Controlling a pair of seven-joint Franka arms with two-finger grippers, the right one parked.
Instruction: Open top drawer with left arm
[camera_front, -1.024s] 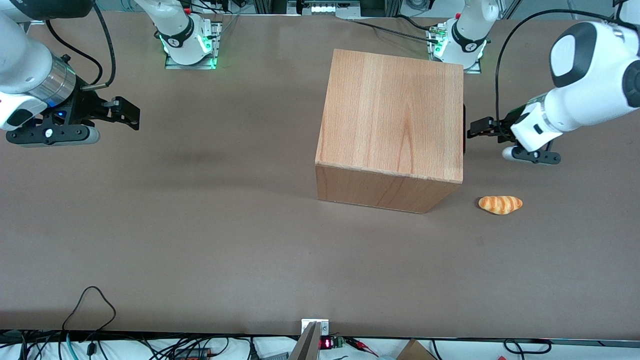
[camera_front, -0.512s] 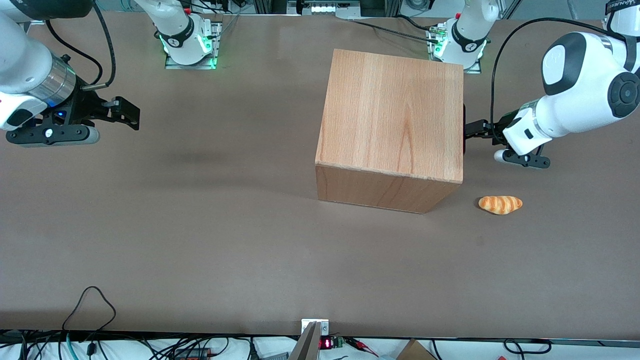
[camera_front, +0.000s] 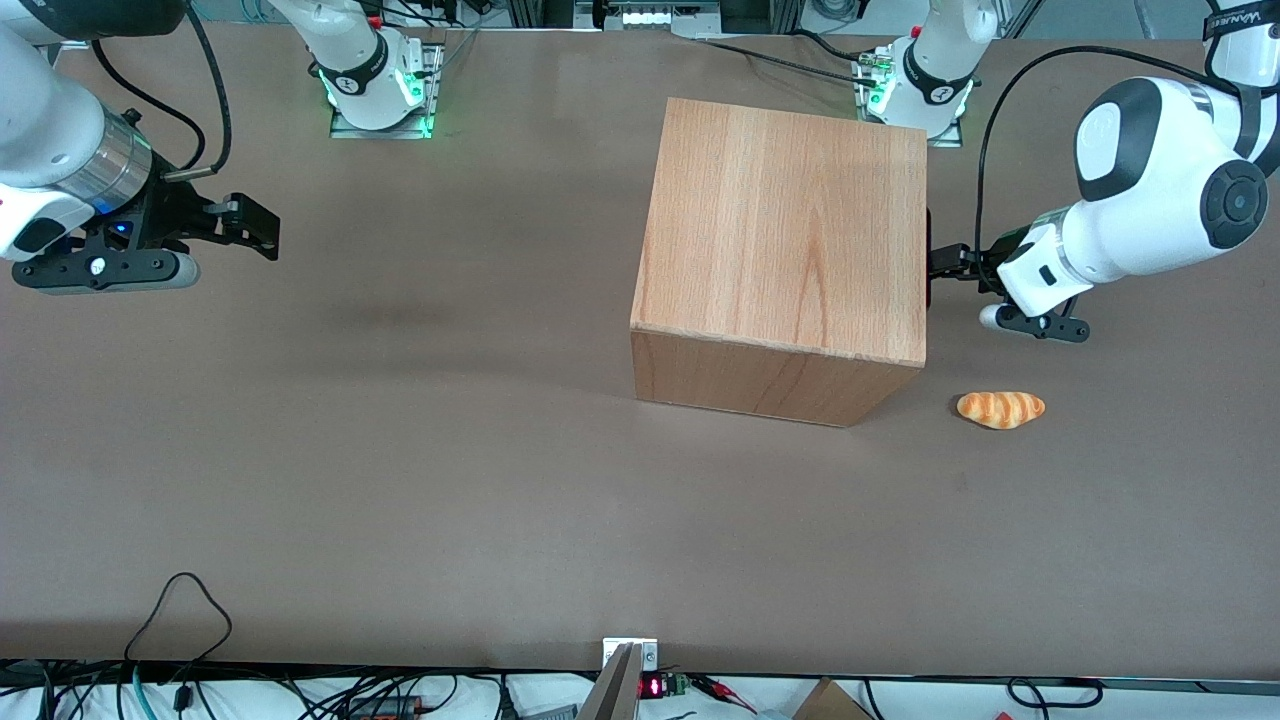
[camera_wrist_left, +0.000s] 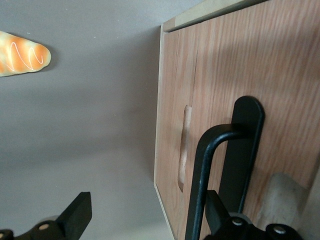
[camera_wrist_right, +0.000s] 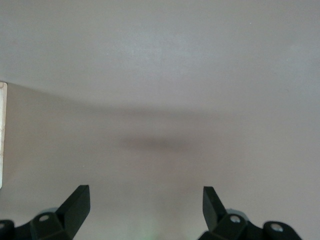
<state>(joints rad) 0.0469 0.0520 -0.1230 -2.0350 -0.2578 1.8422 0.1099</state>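
The wooden cabinet (camera_front: 790, 230) stands on the table with its front facing the working arm's end. The top drawer's front panel (camera_wrist_left: 285, 90) with its black slot handle (camera_wrist_left: 247, 145) shows in the left wrist view, and the drawer is shut. In the front view only a dark sliver of the handle (camera_front: 929, 262) shows at the cabinet's edge. My left arm (camera_front: 1150, 200) holds its gripper (camera_front: 948, 264) right against the drawer front. The gripper (camera_wrist_left: 147, 217) is open. One finger (camera_wrist_left: 216, 212) is by the black handle and the other finger (camera_wrist_left: 77, 217) is out over the table.
A bread roll (camera_front: 1001, 409) lies on the table beside the cabinet's front, nearer the front camera than my gripper; it also shows in the left wrist view (camera_wrist_left: 22, 53). A recessed wooden grip (camera_wrist_left: 184, 147) sits in the panel beside the top drawer. A black handle (camera_wrist_left: 200, 175) crosses the wrist view.
My left arm has moved in toward the cabinet's front, bringing the gripper from a short gap away to the drawer's handle. The cabinet and the bread have not moved.
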